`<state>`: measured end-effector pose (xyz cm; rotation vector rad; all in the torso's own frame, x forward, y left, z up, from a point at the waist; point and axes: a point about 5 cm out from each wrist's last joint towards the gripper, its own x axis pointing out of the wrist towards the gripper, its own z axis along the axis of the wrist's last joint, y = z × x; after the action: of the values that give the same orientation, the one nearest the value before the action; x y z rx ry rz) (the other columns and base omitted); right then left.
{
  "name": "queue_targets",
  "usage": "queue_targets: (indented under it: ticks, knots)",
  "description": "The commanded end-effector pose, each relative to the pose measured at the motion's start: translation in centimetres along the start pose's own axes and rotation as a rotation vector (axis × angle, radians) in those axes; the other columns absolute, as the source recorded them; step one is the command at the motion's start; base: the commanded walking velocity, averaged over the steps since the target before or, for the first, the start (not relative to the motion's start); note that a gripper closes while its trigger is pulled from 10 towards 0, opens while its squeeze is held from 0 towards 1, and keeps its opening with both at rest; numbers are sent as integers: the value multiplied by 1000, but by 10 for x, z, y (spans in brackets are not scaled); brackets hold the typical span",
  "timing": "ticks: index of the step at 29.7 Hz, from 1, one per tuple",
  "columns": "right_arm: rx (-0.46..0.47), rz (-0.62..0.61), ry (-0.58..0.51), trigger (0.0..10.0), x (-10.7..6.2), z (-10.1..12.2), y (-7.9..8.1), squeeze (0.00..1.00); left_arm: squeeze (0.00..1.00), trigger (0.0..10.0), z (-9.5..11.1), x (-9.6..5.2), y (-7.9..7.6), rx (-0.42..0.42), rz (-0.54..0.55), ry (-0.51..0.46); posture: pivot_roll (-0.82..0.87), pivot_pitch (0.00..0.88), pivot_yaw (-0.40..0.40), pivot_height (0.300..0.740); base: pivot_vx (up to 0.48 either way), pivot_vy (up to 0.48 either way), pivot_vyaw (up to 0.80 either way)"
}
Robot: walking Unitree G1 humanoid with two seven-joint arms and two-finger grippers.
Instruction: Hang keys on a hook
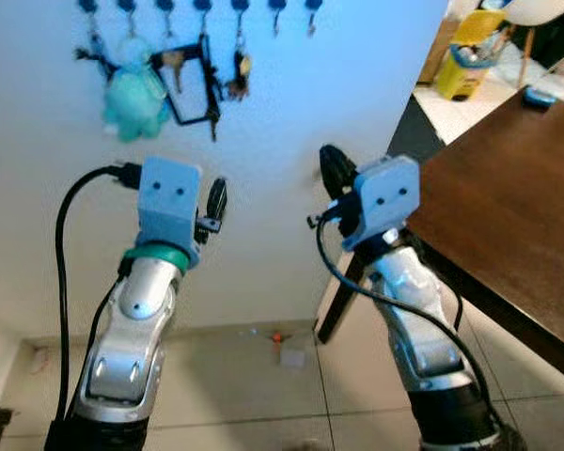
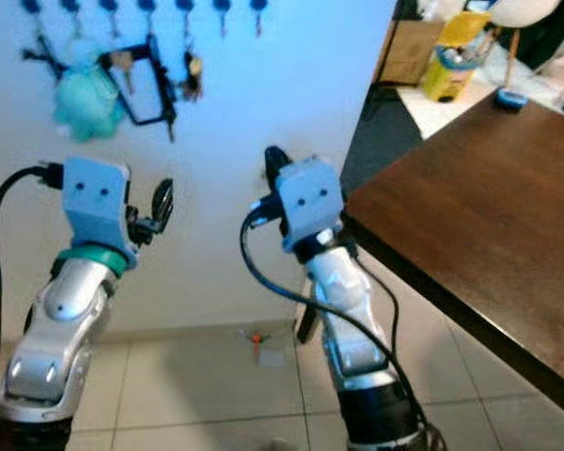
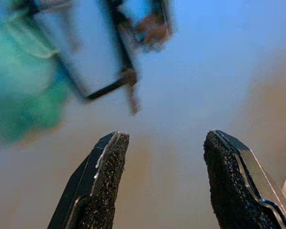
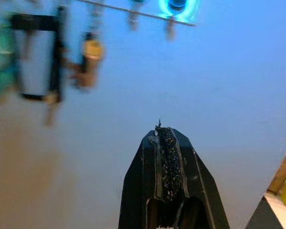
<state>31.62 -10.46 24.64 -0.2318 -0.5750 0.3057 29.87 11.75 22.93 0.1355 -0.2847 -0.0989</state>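
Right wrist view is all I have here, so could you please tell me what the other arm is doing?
Observer: The left gripper is raised toward the wall, below the hanging keys, and its fingers are spread apart with nothing between them.
Operator: Thank you. Is my right gripper carrying anything?
Observer: The right gripper is shut with nothing visible in it, beside the corner of a dark wooden table.
Operator: Which hooks are taken?
Observer: Along the row of blue hooks, the left ones carry a teal plush toy, a black strap loop and the keys; the two at the right end look bare.
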Motion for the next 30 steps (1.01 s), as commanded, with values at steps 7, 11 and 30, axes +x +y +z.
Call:
queue_targets:
  ticks: [7, 11, 30]
  knots:
    - [46, 81, -87, 10000, 6, 22, 5, 0, 0, 10000, 8, -1, 3, -29, 23, -43, -87, 76, 91, 740, 145, 0, 0]
    - [55, 104, -101, 10000, 7, 27, 6, 0, 0, 10000, 11, -2, 4, -31, 30, -58, -85, 74, 91, 740, 0, 0, 0]
    - [199, 80, -105, 10000, 26, 37, -5, 0, 0, 10000, 38, 2, 6, -5, -15, -159, -81, 75, 100, 740, 0, 0, 0]
